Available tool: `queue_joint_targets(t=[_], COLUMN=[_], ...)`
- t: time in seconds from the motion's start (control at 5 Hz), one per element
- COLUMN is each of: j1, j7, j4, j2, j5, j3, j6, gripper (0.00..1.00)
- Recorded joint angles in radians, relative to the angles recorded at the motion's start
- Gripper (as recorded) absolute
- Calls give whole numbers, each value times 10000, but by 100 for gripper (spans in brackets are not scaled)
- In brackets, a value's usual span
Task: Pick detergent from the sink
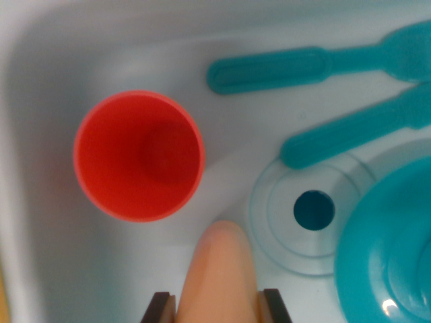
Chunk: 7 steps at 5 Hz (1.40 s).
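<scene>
Peach detergent bottle, rounded tip up-frame, over white sink floor, bottom centre.

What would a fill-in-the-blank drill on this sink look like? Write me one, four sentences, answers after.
1. The cup standing in the sink is coloured ____.
2. The number of teal utensil handles lying at the top right is ____.
3. The peach detergent bottle sits between the two fingers of the ____.
4. The round hole beside the teal plate is the sink's ____.

Answers: red; two; gripper; drain
</scene>
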Motion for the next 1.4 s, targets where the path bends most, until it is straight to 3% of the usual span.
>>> queue_joint_targets(t=[0.8,1.0,1.2,1.4], j1=[0,-1,-1,-1], j7=[22,39,39,58], j4=[237,420,420,627], j2=[-116,-205,-205,-307], j5=[-17,-30,-30,-45], j3=[2,3,3,4], j6=[352,624,624,932], gripper=[100,100,100,100])
